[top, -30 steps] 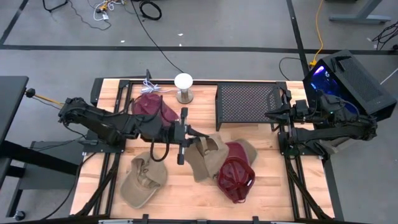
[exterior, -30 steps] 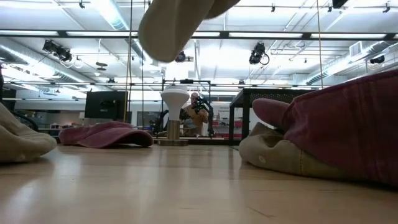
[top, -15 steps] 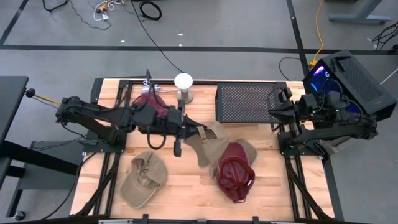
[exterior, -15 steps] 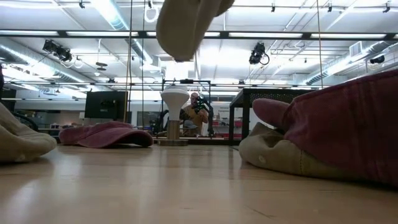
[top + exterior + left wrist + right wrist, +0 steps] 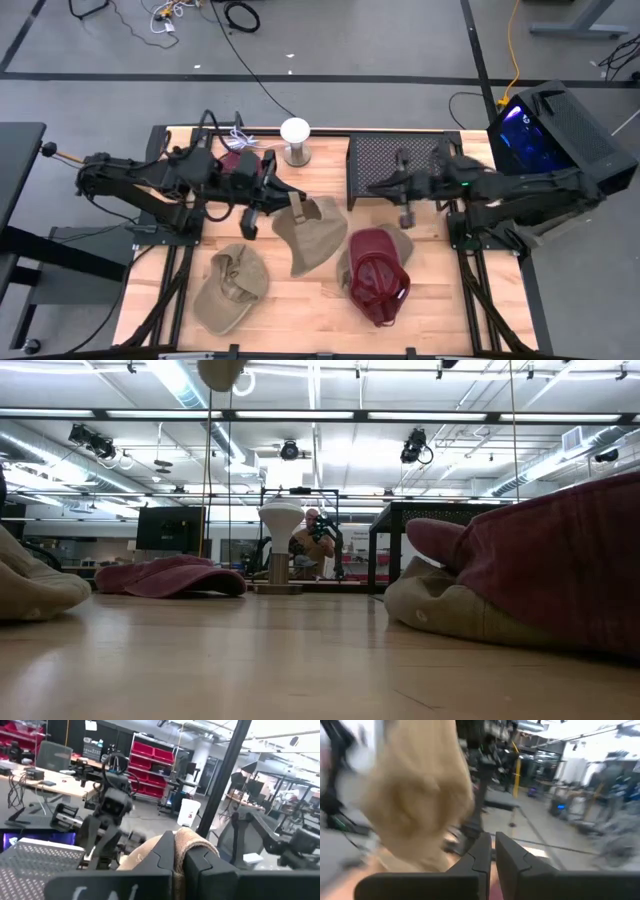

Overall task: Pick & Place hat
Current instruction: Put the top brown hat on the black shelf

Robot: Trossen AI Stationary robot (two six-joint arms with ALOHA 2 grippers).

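The left gripper point(image 5: 290, 203) is pinched tight on a tan cap point(image 5: 310, 232) and holds it up in the air over the middle of the wooden table point(image 5: 300, 310). The cap hangs down from the fingers, and in the left wrist view a fold of its tan cloth point(image 5: 187, 845) is squeezed between the two dark fingers. Behind this gripper, close to the arm, a dark red cap point(image 5: 238, 165) lies on the table, and just past it stands a white round stand point(image 5: 295, 137). A second tan cap point(image 5: 230, 290) lies on the wood below the left arm, well apart from the held one. The right gripper point(image 5: 404, 215) is closed with nothing in it. It hangs in front of a black mesh tray point(image 5: 395, 165). Just below it a red cap point(image 5: 378, 288) rests on top of one more tan cap point(image 5: 400, 242). In the right wrist view the held cap point(image 5: 417, 800) is off to the left of the closed fingers.
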